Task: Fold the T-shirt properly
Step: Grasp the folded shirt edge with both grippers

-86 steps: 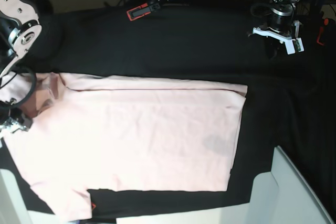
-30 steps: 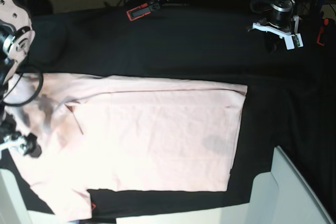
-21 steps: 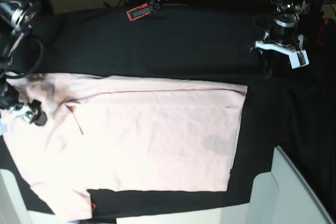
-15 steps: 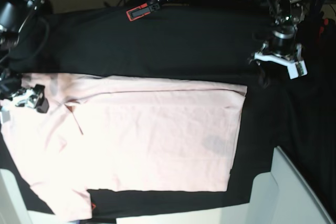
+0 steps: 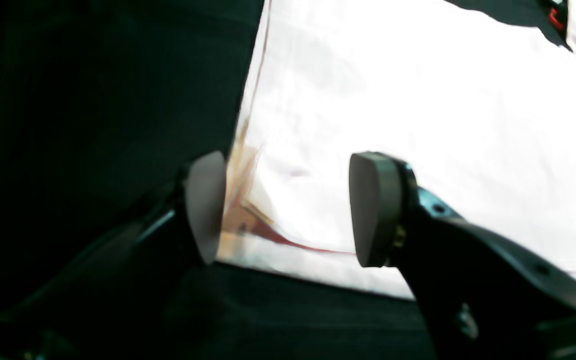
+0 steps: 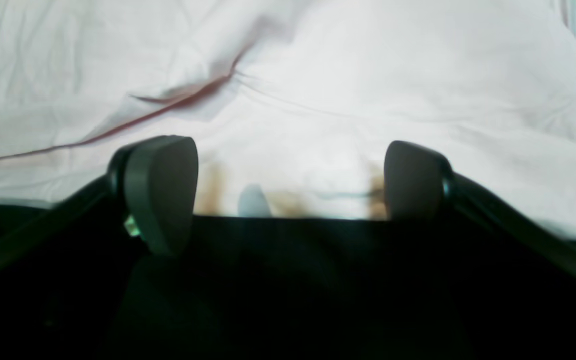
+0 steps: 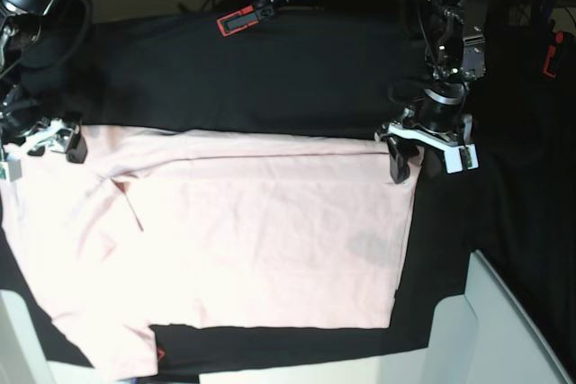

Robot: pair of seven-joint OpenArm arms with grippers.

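- The T-shirt is lying flat on the black table cloth, plain pale pink side up, taking up the middle and the base view's left part of the cloth (no lettering is showing).
- One sleeve is sticking out at the shirt's near corner on the base view's left, and a long edge is lying folded over along the shirt's far side.
- The left gripper is hanging right over the shirt's far corner on the base view's right, with its jaws standing apart and nothing between them.
- In the left wrist view, the left gripper is straddling that corner: one pad is sitting over the black cloth just beside the shirt's edge, the other over the pink fabric (whether either pad is touching, I cannot tell).
- The right gripper is hovering at the shirt's opposite far corner, on the base view's left, its jaws spread wide and empty.
- In the right wrist view, the right gripper is framing the shirt's edge where it meets the black cloth, with a diagonal crease running across the fabric beyond.
- A red and black tool is lying on the cloth well beyond the shirt's far edge.
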